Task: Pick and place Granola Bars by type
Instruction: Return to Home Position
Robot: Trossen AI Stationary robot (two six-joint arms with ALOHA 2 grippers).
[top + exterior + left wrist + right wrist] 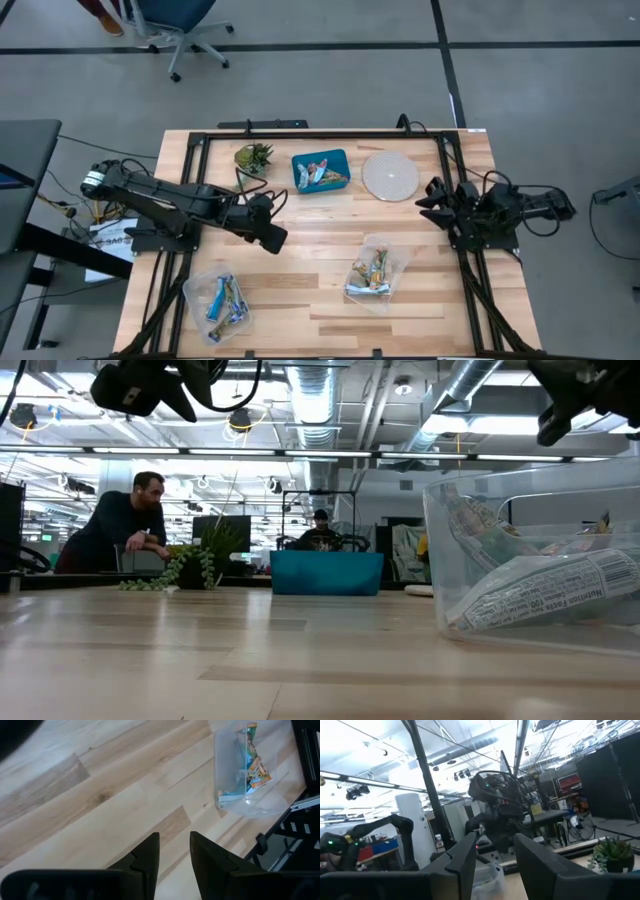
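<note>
Granola bars lie in three places. Some sit in a blue bin (320, 170) at the far middle of the table. Blue-wrapped ones fill a clear container (218, 300) near the left front. Orange and green ones fill another clear container (375, 268), which also shows in the low view (540, 560). My left gripper (270, 235) hovers over bare wood left of centre, open and empty (175, 852). My right gripper (430, 200) is raised at the table's right side, open and empty (495, 855). Both hang high in the low view, the left gripper (140, 385) and the right gripper (580, 395).
A small green plant (253, 157) stands left of the blue bin, and a white round disc (390, 175) lies to the bin's right. Black frame rails (460, 260) run along the table's sides. Bare wood lies between the two clear containers. People sit in the room beyond (125, 525).
</note>
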